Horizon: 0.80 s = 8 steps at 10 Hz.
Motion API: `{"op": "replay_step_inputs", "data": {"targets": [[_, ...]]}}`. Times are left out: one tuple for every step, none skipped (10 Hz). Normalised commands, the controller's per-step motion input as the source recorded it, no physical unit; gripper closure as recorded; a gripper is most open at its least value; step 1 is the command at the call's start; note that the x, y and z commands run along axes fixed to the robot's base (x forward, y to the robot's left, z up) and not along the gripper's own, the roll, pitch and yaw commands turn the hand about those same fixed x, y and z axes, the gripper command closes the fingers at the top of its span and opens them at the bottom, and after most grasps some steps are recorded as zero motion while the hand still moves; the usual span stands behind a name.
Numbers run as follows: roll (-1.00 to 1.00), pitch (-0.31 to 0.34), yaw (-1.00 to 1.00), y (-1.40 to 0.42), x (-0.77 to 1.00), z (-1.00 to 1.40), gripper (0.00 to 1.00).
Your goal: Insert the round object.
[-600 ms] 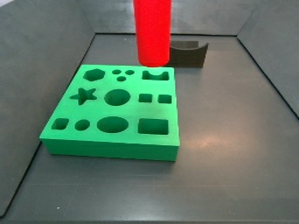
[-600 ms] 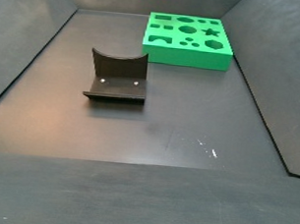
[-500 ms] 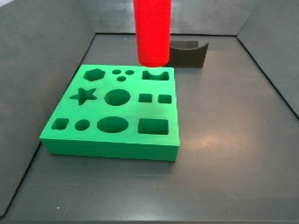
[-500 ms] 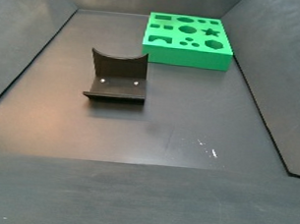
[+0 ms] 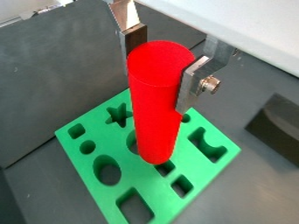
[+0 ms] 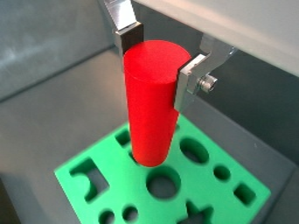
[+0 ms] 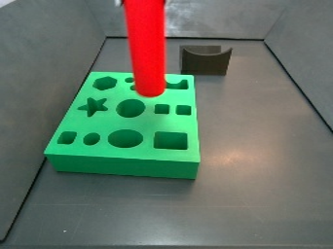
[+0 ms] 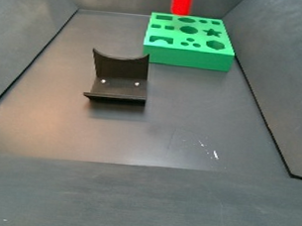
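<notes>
The round object, a tall bright red cylinder [image 5: 158,105], hangs upright in my gripper [image 5: 163,61], whose silver fingers [image 5: 194,80] are shut on its upper end. This shows in both wrist views [image 6: 152,105], with the gripper [image 6: 160,63] above the green block [image 6: 128,179]. In a side view the cylinder [image 7: 143,44] has its lower end just above the green block [image 7: 117,165], near the large round hole [image 7: 130,107]. The gripper itself is above the top edge of both side views. Only the cylinder's lower end [image 8: 181,0] shows behind the block [image 8: 186,56].
The green block [image 5: 205,166] has several cut-outs, among them a star, squares and round holes. The dark fixture [image 7: 208,58] stands behind the block and also shows in a side view [image 8: 117,77]. Sloped dark walls surround the grey floor.
The red cylinder has moved sideways from the block's back edge to over its middle holes and come lower, still held in the gripper.
</notes>
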Motion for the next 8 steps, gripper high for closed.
{"op": "replay_step_inputs", "data": {"targets": [[0.0, 0.0, 0.0, 0.04, -0.47, -0.35, 1.0], [0.0, 0.014, -0.07, -0.02, -0.28, -0.16, 1.0], [0.0, 0.0, -0.09, 0.0, -0.38, -0.22, 1.0], [-0.21, -0.021, -0.09, 0.0, -0.3, -0.22, 1.0], [-0.26, -0.044, -0.03, 0.02, -0.03, -0.14, 1.0], [-0.2, -0.024, -0.02, 0.0, 0.0, -0.24, 1.0], [-0.15, 0.0, -0.01, 0.0, 0.15, -0.32, 1.0], [-0.12, 0.0, 0.0, 0.09, 0.13, -0.25, 1.0]]}}
